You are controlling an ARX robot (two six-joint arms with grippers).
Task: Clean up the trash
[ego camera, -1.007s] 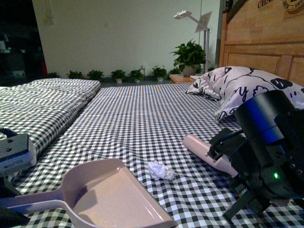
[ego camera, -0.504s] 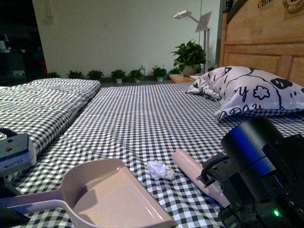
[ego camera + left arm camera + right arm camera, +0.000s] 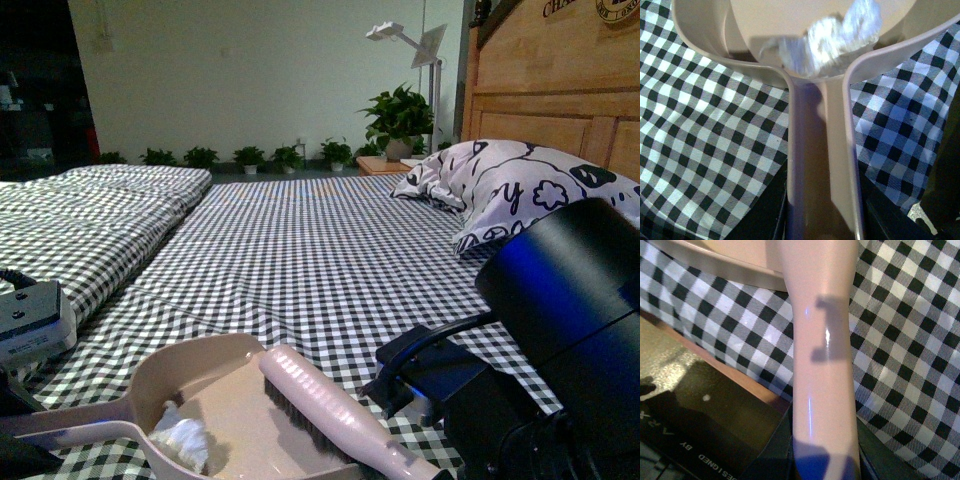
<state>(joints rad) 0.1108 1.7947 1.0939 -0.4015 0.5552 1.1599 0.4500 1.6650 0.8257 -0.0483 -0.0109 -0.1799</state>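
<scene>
The beige dustpan (image 3: 222, 362) lies on the checked bedsheet at the near left. The trash, a small crumpled white paper wad (image 3: 184, 441), sits inside the pan at its back, by the handle; it also shows in the left wrist view (image 3: 835, 35). My left gripper (image 3: 822, 220) is shut on the dustpan's handle (image 3: 822, 165). My right gripper (image 3: 825, 460) is shut on the pink brush's handle (image 3: 825, 365). The brush (image 3: 320, 405) lies across the pan's mouth, bristles down inside it. The right arm's black body (image 3: 560, 340) hides its gripper in the front view.
A black-and-white patterned pillow (image 3: 520, 190) lies at the far right against a wooden headboard (image 3: 560, 90). A folded checked quilt (image 3: 90, 210) lies at the far left. Potted plants (image 3: 400, 115) and a lamp (image 3: 410, 40) stand beyond the bed. The bed's wooden edge (image 3: 670, 350) is close under the right gripper.
The brush swept left from the right of the paper wad into the dustpan. The wad went from the sheet to the back of the pan. The dustpan stayed put.
</scene>
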